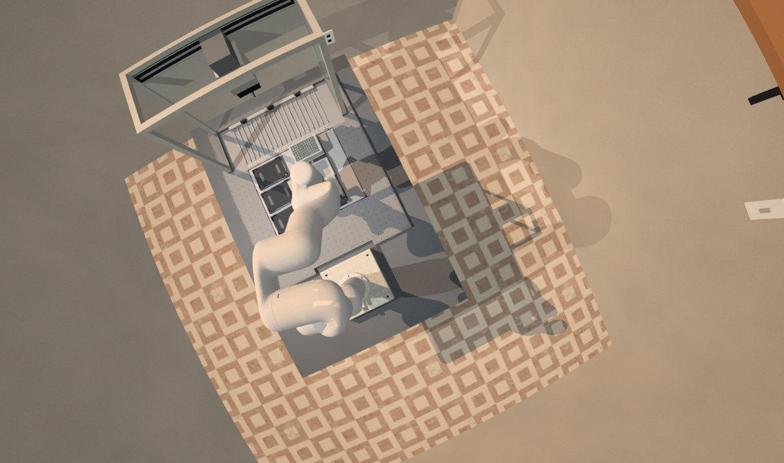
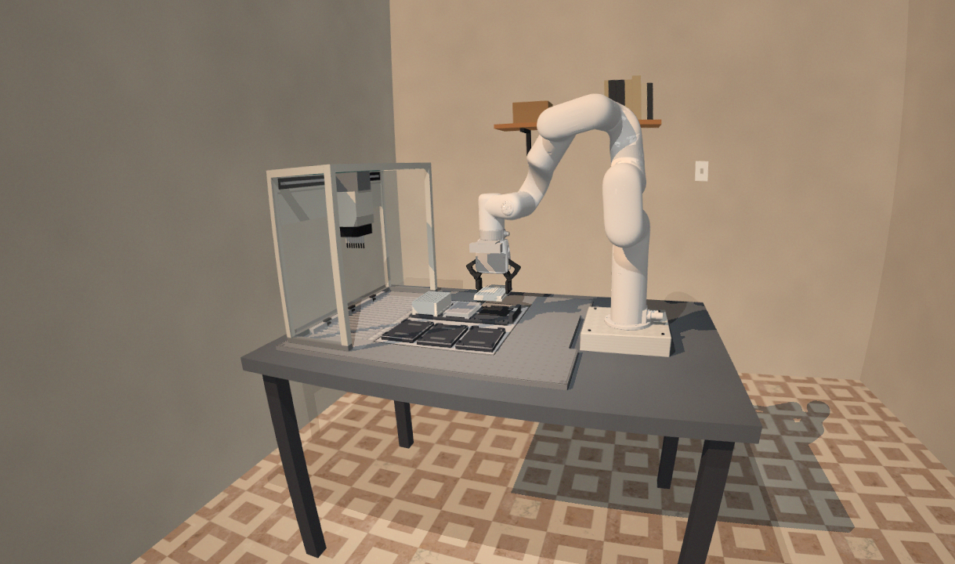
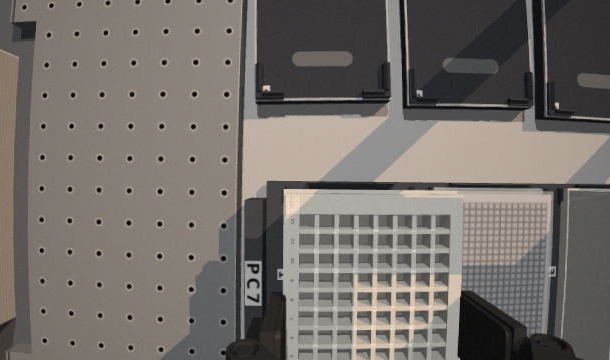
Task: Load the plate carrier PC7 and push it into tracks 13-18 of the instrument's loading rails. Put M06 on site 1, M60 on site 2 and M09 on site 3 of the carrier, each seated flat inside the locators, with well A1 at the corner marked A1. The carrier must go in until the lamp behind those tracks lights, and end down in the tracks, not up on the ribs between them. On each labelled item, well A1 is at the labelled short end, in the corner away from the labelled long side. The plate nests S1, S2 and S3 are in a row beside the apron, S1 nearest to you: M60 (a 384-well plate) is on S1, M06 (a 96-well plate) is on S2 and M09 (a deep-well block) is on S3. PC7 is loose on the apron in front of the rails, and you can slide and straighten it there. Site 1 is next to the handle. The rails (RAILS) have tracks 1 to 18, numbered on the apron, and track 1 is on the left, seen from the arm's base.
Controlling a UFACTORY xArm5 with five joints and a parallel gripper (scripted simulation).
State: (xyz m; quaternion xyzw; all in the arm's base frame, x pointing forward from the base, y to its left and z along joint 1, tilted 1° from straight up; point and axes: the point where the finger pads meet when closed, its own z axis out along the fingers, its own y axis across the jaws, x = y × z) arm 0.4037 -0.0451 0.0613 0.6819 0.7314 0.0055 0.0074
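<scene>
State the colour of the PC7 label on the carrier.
White with black lettering; the PC7 label shows best in the wrist view.

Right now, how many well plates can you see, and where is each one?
3. One plate in the gripper, above the carrier by its handle; a fine-welled plate on the carrier's middle; a tall block nearest the rails.

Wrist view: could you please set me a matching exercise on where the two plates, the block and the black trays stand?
Things:
1. coarse-grid plate
2. fine-grid plate
3. tall block
4. black trays

States:
a. bare
b. held in the gripper
c. on the middle of the carrier
d. on the carrier's end nearest the rails

Pairs: 1-b, 2-c, 3-d, 4-a
</scene>
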